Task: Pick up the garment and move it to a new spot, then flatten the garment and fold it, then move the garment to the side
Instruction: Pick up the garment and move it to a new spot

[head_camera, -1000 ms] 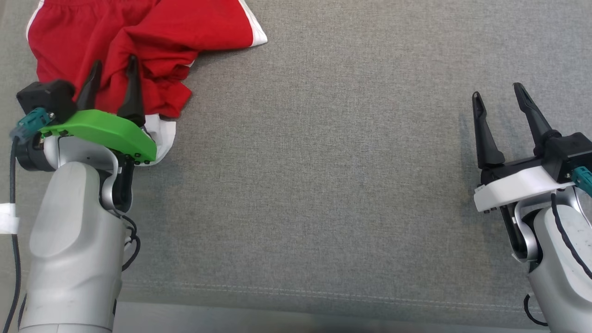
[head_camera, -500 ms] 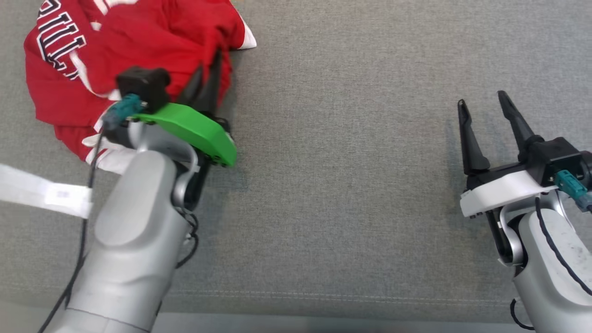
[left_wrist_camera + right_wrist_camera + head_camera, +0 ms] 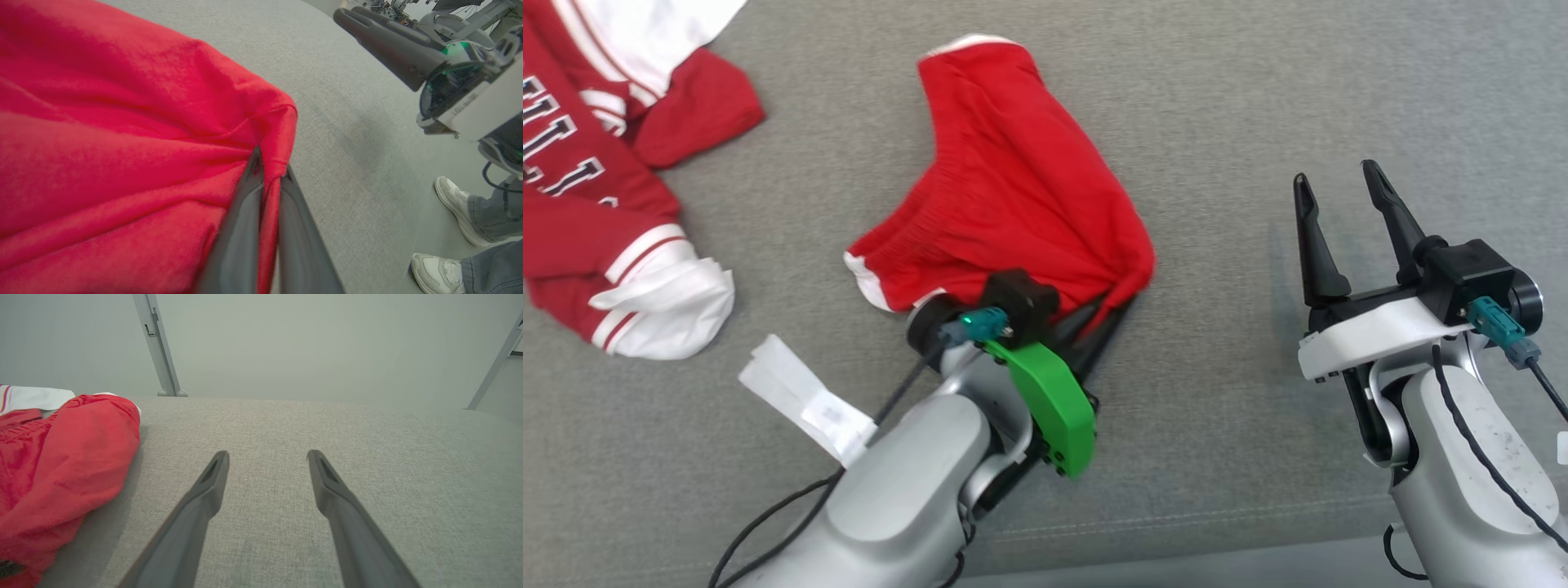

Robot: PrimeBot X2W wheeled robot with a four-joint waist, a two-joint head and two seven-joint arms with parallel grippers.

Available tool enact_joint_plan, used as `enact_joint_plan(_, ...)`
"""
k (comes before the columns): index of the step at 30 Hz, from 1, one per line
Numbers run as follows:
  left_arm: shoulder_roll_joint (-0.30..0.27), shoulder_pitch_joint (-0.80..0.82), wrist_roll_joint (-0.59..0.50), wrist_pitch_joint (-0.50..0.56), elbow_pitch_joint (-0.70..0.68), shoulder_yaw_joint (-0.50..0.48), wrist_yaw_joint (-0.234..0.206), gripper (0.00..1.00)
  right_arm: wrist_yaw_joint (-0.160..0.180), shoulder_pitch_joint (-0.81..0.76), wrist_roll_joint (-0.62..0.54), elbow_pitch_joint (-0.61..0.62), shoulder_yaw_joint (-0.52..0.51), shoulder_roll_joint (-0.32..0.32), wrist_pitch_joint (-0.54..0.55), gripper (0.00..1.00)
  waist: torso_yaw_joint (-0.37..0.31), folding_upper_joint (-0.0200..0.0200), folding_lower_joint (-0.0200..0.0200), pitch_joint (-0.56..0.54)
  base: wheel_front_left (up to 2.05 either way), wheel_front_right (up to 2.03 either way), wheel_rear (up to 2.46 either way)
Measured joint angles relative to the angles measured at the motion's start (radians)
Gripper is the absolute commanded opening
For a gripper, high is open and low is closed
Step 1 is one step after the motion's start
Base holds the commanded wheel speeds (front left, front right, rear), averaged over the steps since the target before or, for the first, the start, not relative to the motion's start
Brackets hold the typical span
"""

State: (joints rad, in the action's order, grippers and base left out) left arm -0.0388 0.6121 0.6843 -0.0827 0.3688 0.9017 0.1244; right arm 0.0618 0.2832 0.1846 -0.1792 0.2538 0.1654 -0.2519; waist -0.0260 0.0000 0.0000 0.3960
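Left fingers (image 3: 241, 237), open earlier, now pinch garment (image 3: 1013, 204) edge.

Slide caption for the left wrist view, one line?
Left gripper shut on a fold of the red garment above grey fabric.

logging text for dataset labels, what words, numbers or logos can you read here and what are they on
Nothing reads as a whole word.
Red jersey: big black-and-white block letters, cut off by the picture's edge, unreadable.
White tag on the left arm's cable: faint grey print, too blurred.
White housing on the right arm: tiny dark print, too small.
Garment: no text visible.
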Motion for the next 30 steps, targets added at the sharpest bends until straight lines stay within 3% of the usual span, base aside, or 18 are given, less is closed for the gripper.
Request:
enact_joint_plan(9,-0.008,0.001,0.047,0.03,-0.066,0.147,0.0,0.0,0.011,-0.009,0.01,0.014,-0.034,-0.043,0.0,1.0,-0.112,0.0,0.0,-0.011,0.0,0.0,0.0)
enact_joint_plan(19,-0.011,0.0,0.087,0.039,-0.034,0.182,0.0,0.0,0.019,-0.041,0.01,0.027,-0.043,-0.065,0.0,1.0,-0.244,0.0,0.0,-0.014,0.0,0.0,0.0)
enact_joint_plan(20,-0.011,0.0,0.087,0.038,-0.022,0.171,-0.002,0.23,0.017,-0.041,0.01,0.027,-0.038,-0.068,0.0,1.0,-0.258,0.0,0.0,-0.014,0.0,0.0,0.0)
enact_joint_plan(22,-0.013,-0.001,0.086,0.029,-0.009,0.155,-0.01,1.0,0.01,-0.041,0.01,0.027,-0.031,-0.072,0.0,1.0,-0.284,0.0,0.0,-0.014,0.0,0.0,0.0)
enact_joint_plan(30,-0.013,-0.001,0.111,0.02,-0.007,0.178,-0.016,1.0,0.01,-0.058,0.008,0.028,-0.073,-0.053,0.0,1.0,-0.327,0.0,0.0,-0.028,0.0,0.0,0.0)
